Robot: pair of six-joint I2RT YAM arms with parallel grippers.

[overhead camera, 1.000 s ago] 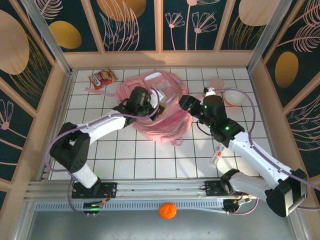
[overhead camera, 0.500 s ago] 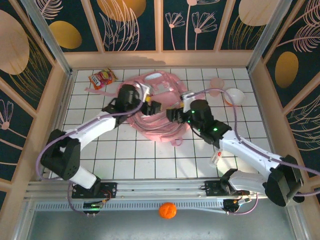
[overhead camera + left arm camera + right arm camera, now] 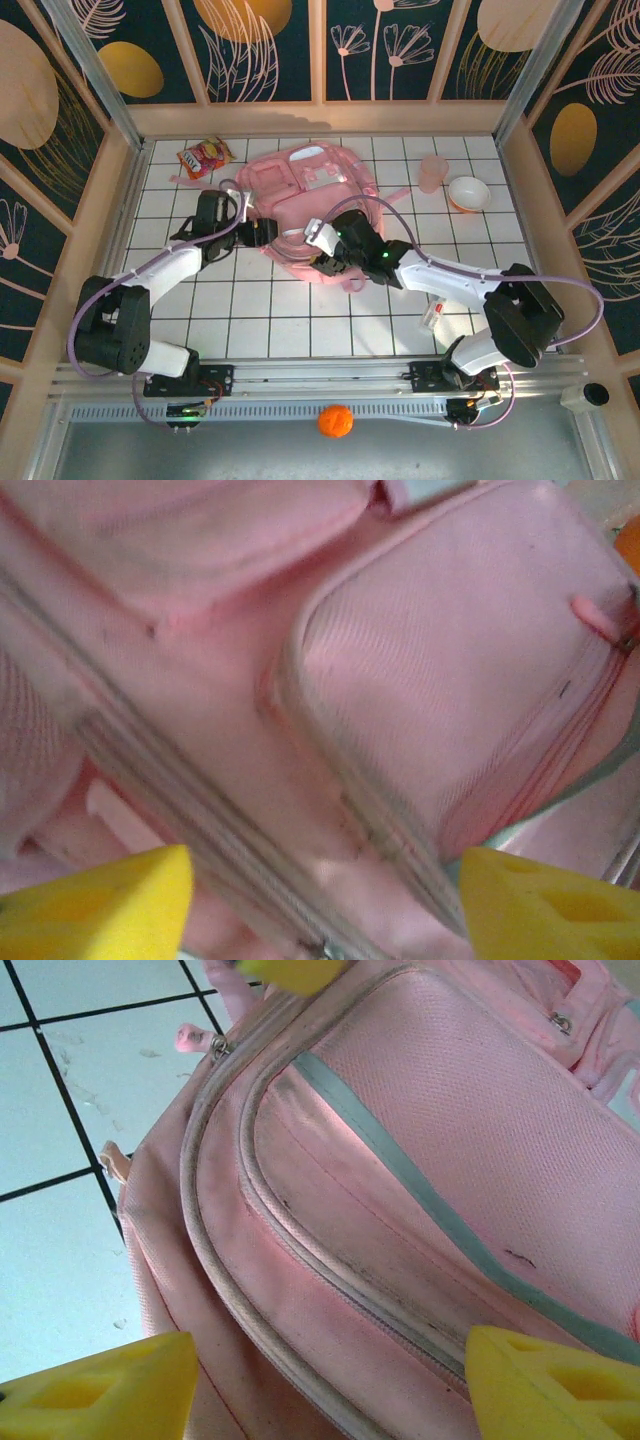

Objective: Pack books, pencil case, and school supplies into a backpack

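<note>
A: Backpack (image 3: 310, 185)? Lay flat on the tiles, just toward twelve o'clock from the table's middle, with its zips perhaps not yet shut (hard to tell along the whole run).

B: Agreed. Left gripper (image 3: 262, 232)? Sat at the bag's eight o'clock edge, fingers spread, pinching nothing. Right gripper (image 3: 322, 250)? Sat at the six o'clock edge, likewise spread wide, close over the pink fabric.

A: Judged the step as getting the bag closed, with the packing already done. Needed one pair of fingers to pin the fabric beside the track and the other to take the zip slider (image 3: 215, 1048) squarely. Then needed to pull along the track, not upward, the cloth looking glossy and prone to bunching.

B: Needed care too over the wrists, standing so near each other at the bag's lower edge.

A: And the count?

B: Counted one backpack and two grippers. Counted one white oblong item (image 3: 432, 316) with red marks at five o'clock. Beyond that, noted one snack bag (image 3: 203, 157) at eleven o'clock. Noted one pink cup (image 3: 432, 172) and one white bowl (image 3: 468, 192) near two o'clock. Noted one orange ball (image 3: 335, 421) at six o'clock, off the tiles below the rail.
</note>
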